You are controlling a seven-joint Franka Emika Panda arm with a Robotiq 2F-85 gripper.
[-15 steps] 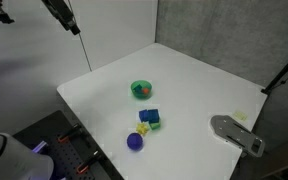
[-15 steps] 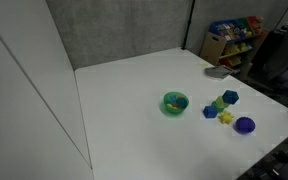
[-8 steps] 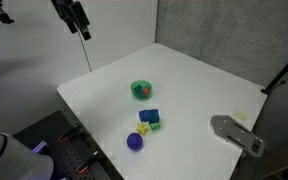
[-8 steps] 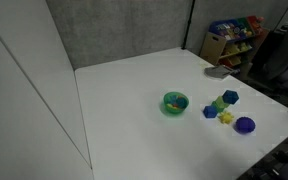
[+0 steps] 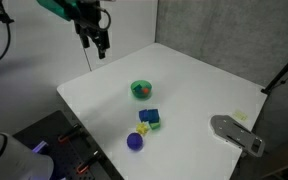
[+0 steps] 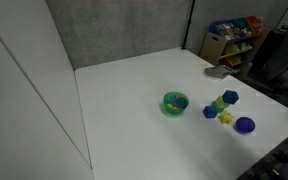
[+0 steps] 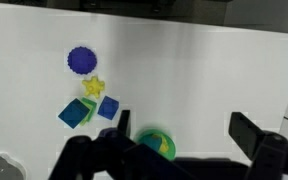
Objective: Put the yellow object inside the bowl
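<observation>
gripper [image 5: 101, 46]: fingers spread wide, empty, hangs high. yellow object [image 5: 141, 128]: well apart, beyond the bowl [image 5: 141, 90] from it, between blocks [image 5: 150, 118] and purple ball [image 5: 135, 141].

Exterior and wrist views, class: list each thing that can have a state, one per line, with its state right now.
Gripper: open, empty, in the air, far from the bowl.
Yellow object: on the table, outside the bowl, not gripped.
Bowl: upright, something small inside.
Blocks: on the table, loose.
Ball: resting on the table.
</observation>
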